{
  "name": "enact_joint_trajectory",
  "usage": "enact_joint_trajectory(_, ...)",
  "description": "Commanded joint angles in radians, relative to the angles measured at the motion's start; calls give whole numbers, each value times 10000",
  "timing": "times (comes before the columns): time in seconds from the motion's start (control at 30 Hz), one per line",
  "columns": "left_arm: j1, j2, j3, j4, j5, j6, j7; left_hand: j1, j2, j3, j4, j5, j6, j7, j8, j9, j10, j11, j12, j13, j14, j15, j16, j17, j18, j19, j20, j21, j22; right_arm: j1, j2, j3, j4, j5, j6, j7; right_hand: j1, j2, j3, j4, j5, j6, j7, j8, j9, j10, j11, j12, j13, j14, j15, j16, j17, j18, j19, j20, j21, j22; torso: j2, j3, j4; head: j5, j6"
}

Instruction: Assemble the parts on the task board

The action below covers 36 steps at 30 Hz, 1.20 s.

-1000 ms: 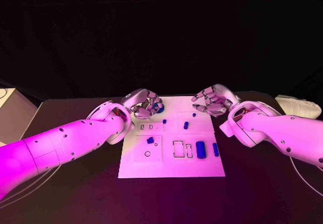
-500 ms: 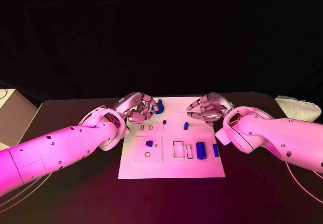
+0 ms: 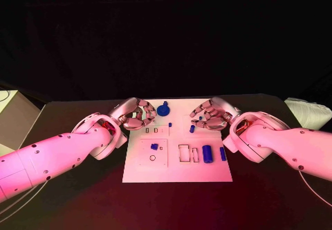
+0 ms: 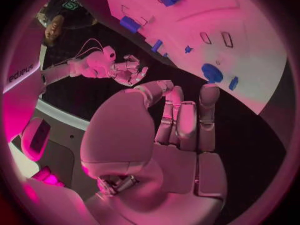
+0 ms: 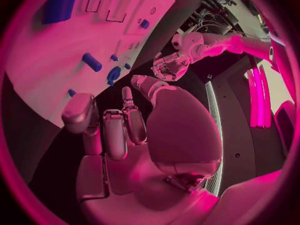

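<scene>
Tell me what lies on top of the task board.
Small blue parts lie on the white task board, beside empty outlined slots. Whatever sits beneath the left hand and right hand is covered.

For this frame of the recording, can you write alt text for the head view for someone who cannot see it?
Two white robot arms reach in from either side over a white rectangular task board on a black table. The silver left hand and silver right hand hang at the board's far end, fingers curled, holding nothing. Small blue parts lie on the board, including a round blue piece between the hands.
</scene>
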Motion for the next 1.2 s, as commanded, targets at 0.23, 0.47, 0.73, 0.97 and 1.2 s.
enact_joint_trajectory(0.23, -358, -592, 64, 613, 389, 1369, -618, -125, -84, -594, 149, 27, -378, 125, -189, -80, -153, 243, -1114, -749, -837, 188, -847, -1311, 298, -707, 165, -1079, -1175, -148, -81, -17, 439, -2251, -122, 306, 148, -57, 19, -118, -85, -33, -16, 44, 19, 114, -11, 137, 687, 568, 2, 128, 911, -121, 136, 7, 153, 156, -20, 2, 7, 60, -57)
enact_joint_trajectory(0.47, -846, -885, 558, 808, 1482, 1172, -535, 7, -4, -673, 142, 48, -429, 164, -231, -113, -105, 290, -1323, -932, -1092, 220, -1134, -1763, 302, -685, 198, -1194, -1258, -449, 288, -86, 585, -3617, -523, -184, 140, -140, -27, -140, -161, -31, -6, 42, 19, 100, 0, 127, 687, 559, 11, 127, 899, -118, 118, 13, 152, 156, -12, -14, -12, 182, -107)
enact_joint_trajectory(0.73, -1053, -1082, 910, 819, 3651, 589, -81, 230, 119, -697, 59, 79, -448, 224, -280, -163, -32, 340, -1497, -1125, -1594, 249, -1753, -2587, 306, -718, 216, -1375, -1377, -996, 1375, -178, 1, -4725, -913, -1439, 3, -276, -214, -18, -583, -117, 19, -16, -8, 37, 31, 50, 647, 523, 44, 104, 852, -100, 37, 46, 97, 109, 9, -29, 15, 202, -156)
enact_joint_trajectory(0.97, -1084, -1183, 994, 845, 4538, 465, 107, 303, 148, -692, 12, 93, -453, 243, -298, -181, -15, 354, -1528, -1170, -1715, 256, -1913, -2780, 306, -733, 221, -1410, -1398, -1363, 2213, -239, -682, -5633, -793, -1754, 220, -347, -266, -93, -697, -200, 40, -65, -32, -19, 51, 0, 626, 495, 67, 101, 836, -89, -25, 72, 63, 92, 9, -40, 42, 275, -192)
enact_joint_trajectory(1.2, -1091, -1201, 1012, 857, 4774, 383, 201, 353, 177, -686, -20, 101, -484, 273, -329, -202, -19, 377, -1554, -1206, -1792, 267, -2026, -2917, 305, -742, 226, -1428, -1409, -1510, 2847, -251, -1064, -6749, -178, -1385, 889, -321, 206, -503, -1331, -234, 86, -150, -90, -34, 100, 68, 724, 518, 120, 261, 1035, -117, -45, 125, 224, 331, 8, -32, 6, 340, -200)
